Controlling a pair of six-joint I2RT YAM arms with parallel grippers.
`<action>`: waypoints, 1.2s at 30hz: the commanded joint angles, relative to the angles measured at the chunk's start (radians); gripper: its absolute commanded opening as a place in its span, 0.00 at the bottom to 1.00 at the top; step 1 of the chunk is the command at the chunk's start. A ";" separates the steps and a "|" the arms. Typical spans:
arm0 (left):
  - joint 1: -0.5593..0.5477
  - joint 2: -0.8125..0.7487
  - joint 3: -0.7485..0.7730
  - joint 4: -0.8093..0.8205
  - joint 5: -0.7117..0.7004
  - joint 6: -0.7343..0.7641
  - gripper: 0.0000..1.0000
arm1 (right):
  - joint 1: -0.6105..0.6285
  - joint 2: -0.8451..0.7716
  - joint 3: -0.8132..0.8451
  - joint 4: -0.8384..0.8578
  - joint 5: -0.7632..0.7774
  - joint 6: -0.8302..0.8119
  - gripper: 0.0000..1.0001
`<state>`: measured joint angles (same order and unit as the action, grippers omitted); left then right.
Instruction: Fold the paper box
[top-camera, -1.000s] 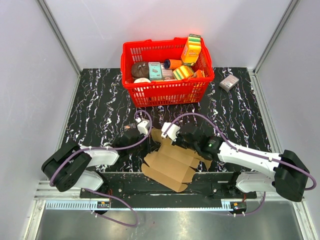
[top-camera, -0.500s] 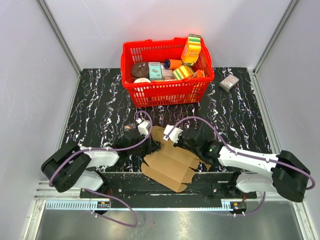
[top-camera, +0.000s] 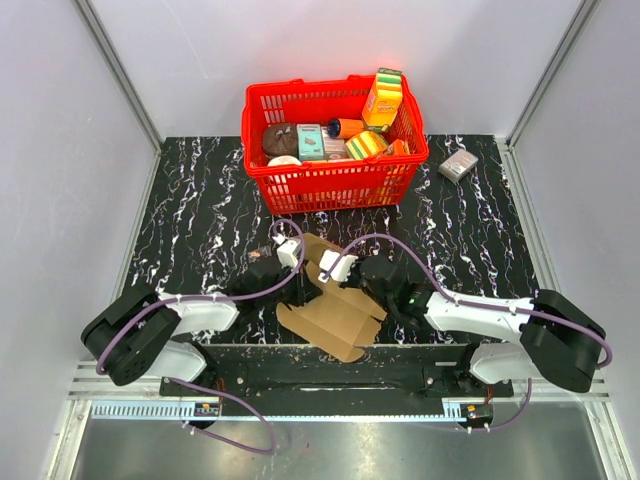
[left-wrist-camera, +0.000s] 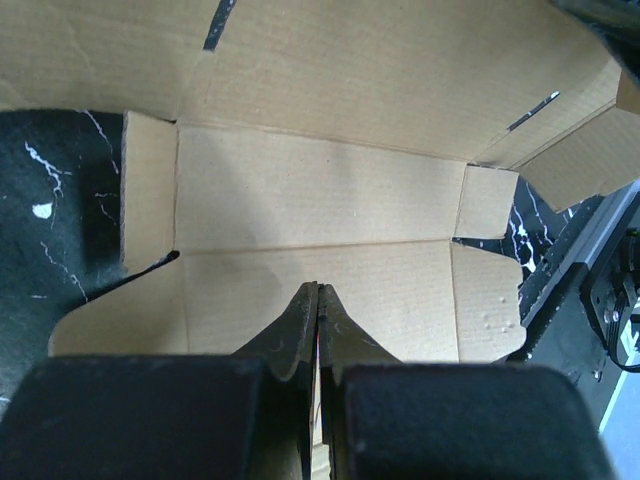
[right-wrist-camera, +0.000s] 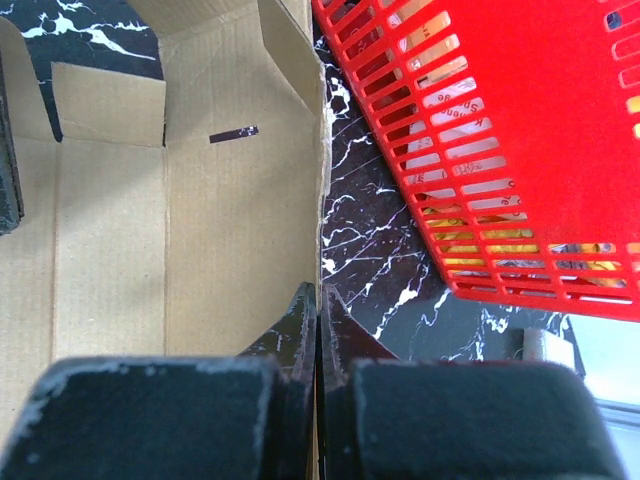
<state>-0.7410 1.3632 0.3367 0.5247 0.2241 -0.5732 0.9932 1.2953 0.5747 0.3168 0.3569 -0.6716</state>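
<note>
Left arm (top-camera: 195, 312) and right arm (top-camera: 480, 315): white link shells, black joints, black round bases at the table's (top-camera: 200, 200) near edge. Purple cables loop along each. Fingers (left-wrist-camera: 295, 330) black, tapered.

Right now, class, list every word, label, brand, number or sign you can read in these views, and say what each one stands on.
None can be read for certain.
The paper box: plain brown, no print.
The packages in the red basket: printed, but too small to read from above; through the slats the right wrist view shows dark letters, blurred.
The small grey box: too small to tell.
</note>
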 joint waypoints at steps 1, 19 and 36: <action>-0.004 0.002 0.041 0.043 -0.002 0.013 0.00 | 0.007 0.012 -0.003 0.102 0.011 -0.104 0.00; 0.043 -0.457 -0.028 -0.192 -0.270 0.056 0.00 | 0.009 0.010 -0.075 0.186 -0.002 -0.201 0.00; 0.065 -0.466 0.022 -0.241 -0.299 0.052 0.00 | 0.042 -0.016 -0.142 0.235 0.001 -0.325 0.00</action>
<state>-0.6834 0.9104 0.3191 0.2687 -0.0402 -0.5278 1.0130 1.3132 0.4461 0.4797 0.3492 -0.9413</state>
